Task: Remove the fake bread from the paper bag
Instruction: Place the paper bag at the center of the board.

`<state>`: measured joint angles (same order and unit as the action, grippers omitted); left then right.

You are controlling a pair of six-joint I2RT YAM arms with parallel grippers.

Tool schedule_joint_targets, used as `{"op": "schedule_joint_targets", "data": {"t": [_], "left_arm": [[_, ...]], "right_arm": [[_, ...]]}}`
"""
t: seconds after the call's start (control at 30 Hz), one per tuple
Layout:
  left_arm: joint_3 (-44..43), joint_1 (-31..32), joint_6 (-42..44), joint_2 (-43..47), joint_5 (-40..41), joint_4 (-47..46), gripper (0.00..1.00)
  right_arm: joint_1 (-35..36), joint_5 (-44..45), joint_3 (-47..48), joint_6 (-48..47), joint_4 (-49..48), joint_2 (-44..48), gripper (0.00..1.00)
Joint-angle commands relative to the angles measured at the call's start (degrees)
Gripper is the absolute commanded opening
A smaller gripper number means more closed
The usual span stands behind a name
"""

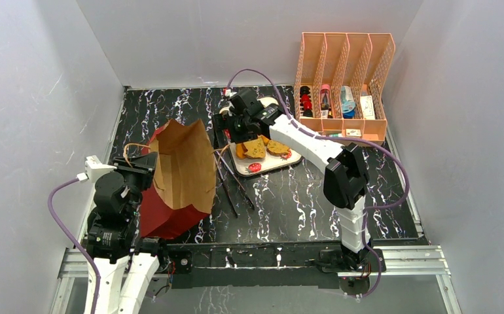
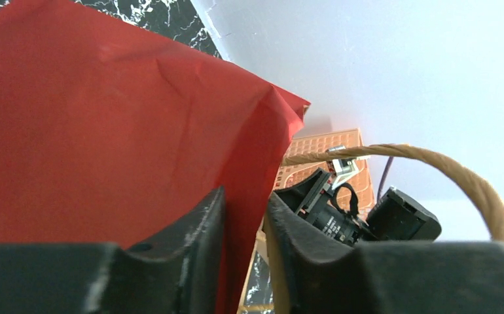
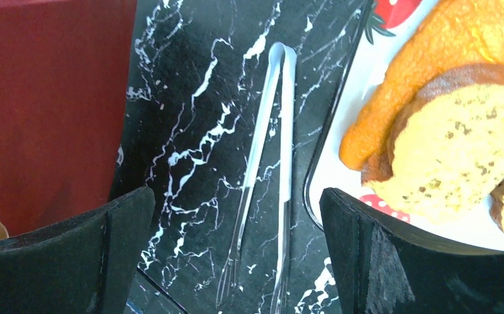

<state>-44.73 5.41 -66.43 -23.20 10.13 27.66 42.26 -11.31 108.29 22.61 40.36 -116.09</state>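
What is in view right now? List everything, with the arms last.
brown kraft paper bag with red lower half: one, brown and red, left of centre, tilted, mouth open
toy bread pieces: at least three visible, orange and tan, on the tray
white strawberry-print tray: one, white and red, centre, right of the bag
silver metal tongs: one pair, silver, on the table between bag and tray
peach perforated desk organizer: one, peach, back right, its small contents unclear
black white-veined marble table: one, black, under everything
left gripper: black, jaws narrowed around the bag's red wall, grip unclear
right gripper: black, open, above the tongs
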Motion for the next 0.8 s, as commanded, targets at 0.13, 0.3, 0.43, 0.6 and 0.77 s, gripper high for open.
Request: {"op": "schedule_joint_targets", "data": {"t": [0.13,0.3,0.43,0.6,0.77], "left_arm": [[-1.0,0.0,1.6,-1.7,0.0,-1.3,0.05],[-1.4,0.0,1.1,-3.4,0.4,-3.3,0.01],[-1.7,0.0,0.7,-5.0,0.6,-5.9,0.00],[1.0,0.1,0.1,-6.4,0.2,-11.2,0.00],[2.1,0.0,0.3,-7.7,-0.4,-14.2,0.00]], "right_arm": [[-1.7,5.0,-8.8,1.6,-5.5,11.7,0.98],[-3.7,8.3,-14.4,3.7,-7.8,18.8,0.98],[-6.0,9.7,-16.3,4.7,-8.8,23.4,0.98],[-6.5,9.3,-17.0,5.2,-7.5,27.4,0.98],[-5.8,7.1,-16.8,6.0,-7.0,30.6,0.98]]}}
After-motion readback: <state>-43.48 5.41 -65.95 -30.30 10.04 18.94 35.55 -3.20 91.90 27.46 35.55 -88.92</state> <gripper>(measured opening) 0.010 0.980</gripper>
